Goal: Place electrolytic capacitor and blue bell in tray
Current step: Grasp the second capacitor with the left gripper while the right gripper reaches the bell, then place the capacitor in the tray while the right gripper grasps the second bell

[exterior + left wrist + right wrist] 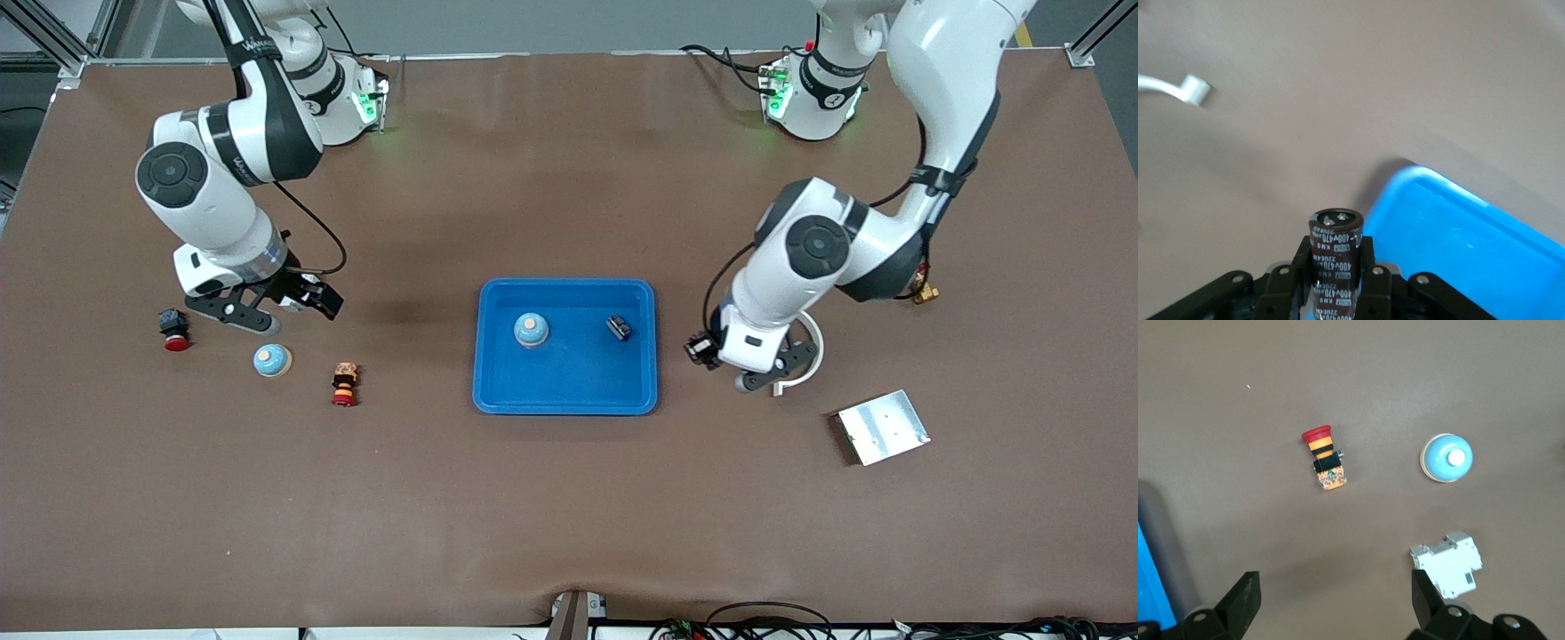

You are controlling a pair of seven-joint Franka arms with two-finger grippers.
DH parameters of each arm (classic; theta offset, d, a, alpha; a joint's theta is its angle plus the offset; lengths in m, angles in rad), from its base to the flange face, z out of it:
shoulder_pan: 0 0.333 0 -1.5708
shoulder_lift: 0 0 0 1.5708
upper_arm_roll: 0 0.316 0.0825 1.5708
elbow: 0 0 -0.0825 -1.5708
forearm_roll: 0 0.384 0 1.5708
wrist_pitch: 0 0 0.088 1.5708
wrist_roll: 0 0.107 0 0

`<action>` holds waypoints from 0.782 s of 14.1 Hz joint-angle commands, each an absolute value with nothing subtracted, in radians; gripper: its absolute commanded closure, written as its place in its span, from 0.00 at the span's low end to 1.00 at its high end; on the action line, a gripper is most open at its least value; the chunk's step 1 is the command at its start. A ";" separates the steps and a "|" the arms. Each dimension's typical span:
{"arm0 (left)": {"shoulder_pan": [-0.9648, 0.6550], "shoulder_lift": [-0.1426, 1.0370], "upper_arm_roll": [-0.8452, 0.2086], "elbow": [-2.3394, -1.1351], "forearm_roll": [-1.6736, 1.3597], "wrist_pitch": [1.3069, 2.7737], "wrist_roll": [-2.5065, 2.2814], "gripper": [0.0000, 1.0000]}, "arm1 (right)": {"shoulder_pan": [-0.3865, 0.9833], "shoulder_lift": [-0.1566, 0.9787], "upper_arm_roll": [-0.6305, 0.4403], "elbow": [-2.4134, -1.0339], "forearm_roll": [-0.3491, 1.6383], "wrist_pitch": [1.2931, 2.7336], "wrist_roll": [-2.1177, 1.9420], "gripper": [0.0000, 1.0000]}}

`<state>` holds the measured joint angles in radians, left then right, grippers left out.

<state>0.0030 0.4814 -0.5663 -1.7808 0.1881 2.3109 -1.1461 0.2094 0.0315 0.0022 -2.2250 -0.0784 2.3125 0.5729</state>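
Observation:
The bright blue tray (578, 382) lies mid-table. In it sit one blue bell (531, 330) and a small black part (619, 327). A second blue bell (272, 360) (1446, 458) rests on the table toward the right arm's end. My left gripper (751, 380) (1336, 248) is shut on the dark brown electrolytic capacitor (1335, 257), raised over the table just outside the tray's rim (1405, 175). My right gripper (298, 316) (1335, 597) hangs open and empty over the table close to the second bell.
A red and orange push button (344, 383) (1325, 459) lies between the second bell and the tray. A black and red button (174, 329), a white block (1446, 563), a white curved piece (813, 330) (1185, 89) and a silver plate (883, 427) also lie on the table.

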 commanded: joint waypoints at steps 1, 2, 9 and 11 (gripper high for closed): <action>-0.075 0.567 -0.566 -1.669 0.179 2.290 -1.282 1.00 | 0.143 0.003 0.020 -2.292 -0.089 2.402 0.496 0.00; -0.086 0.598 -0.566 -1.642 0.187 2.296 -1.319 1.00 | 0.120 0.009 0.020 -2.301 -0.089 2.420 0.467 0.00; -0.184 0.745 -0.546 -1.582 0.184 2.364 -1.431 1.00 | 0.023 0.100 0.021 -2.332 -0.078 2.514 0.301 0.00; -0.227 0.764 -0.479 -1.574 0.183 2.381 -1.445 1.00 | -0.003 0.141 0.021 -2.327 -0.077 2.546 0.259 0.00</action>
